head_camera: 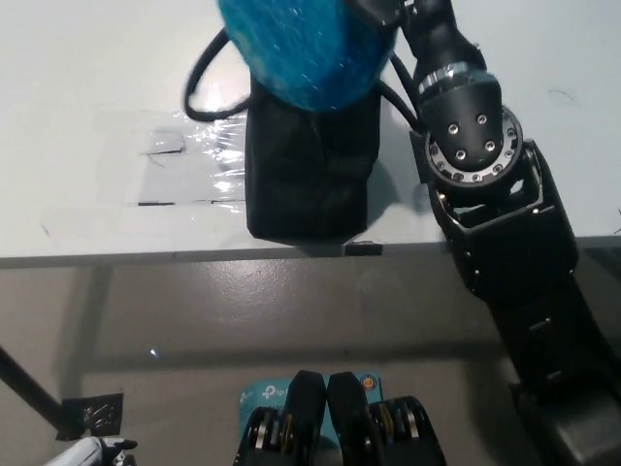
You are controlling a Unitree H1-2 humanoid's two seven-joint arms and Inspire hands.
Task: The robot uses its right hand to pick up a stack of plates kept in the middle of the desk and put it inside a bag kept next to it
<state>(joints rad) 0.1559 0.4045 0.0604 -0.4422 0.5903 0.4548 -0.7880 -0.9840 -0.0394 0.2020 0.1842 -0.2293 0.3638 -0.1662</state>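
Here the right hand [388,12] sits at the very top edge of the head view, mostly cut off by the frame and by what it carries, so its fingers cannot be made out clearly; it seems to be closed on the stack of plates [306,49], since the blue stack hangs in the air at the end of that arm with nothing under it. The stack is bright blue, looks wrapped in something shiny, and is a little blurred. It is above the far part of the bag [309,170] and covers the bag's opening from this angle, so whether it touches the bag cannot be told. The bag is black, long and narrow, and lies on the desk [78,116] with its near end close to the desk's front edge; one looped handle [199,83] curls out on its left side. The black right arm [505,243] runs from the bottom right up past the bag's right side. Clear tape [184,160] shines on the desk just left of the bag. The white left hand [92,452] rests low in the bottom left corner, only a sliver showing.
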